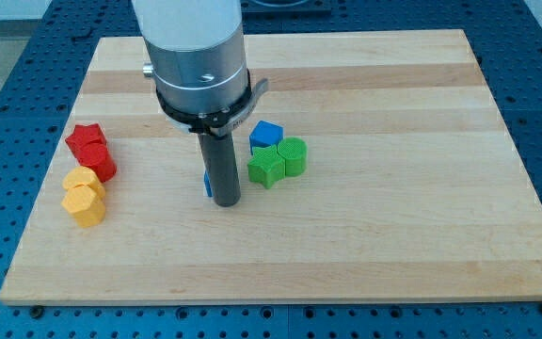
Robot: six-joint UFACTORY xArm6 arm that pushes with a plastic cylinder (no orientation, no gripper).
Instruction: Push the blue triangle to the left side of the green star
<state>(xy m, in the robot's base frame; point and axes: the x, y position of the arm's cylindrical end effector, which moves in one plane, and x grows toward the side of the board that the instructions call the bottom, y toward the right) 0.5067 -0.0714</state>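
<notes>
My tip (pixel 226 201) rests on the wooden board near its middle. A blue block (pixel 208 185), most likely the blue triangle, is almost wholly hidden behind the rod; only a thin blue sliver shows at the rod's left edge, touching it. The green star (pixel 265 168) lies just to the right of my tip, a small gap away. A round green block (pixel 293 155) touches the star on its right. Another blue block (pixel 265 136) sits just above the star.
Two red blocks (pixel 91 149) and two yellow blocks (pixel 84 196) are clustered near the board's left edge. The arm's grey cylinder (pixel 199 56) covers the board's upper middle. The board's edge (pixel 280 299) runs along the view's bottom.
</notes>
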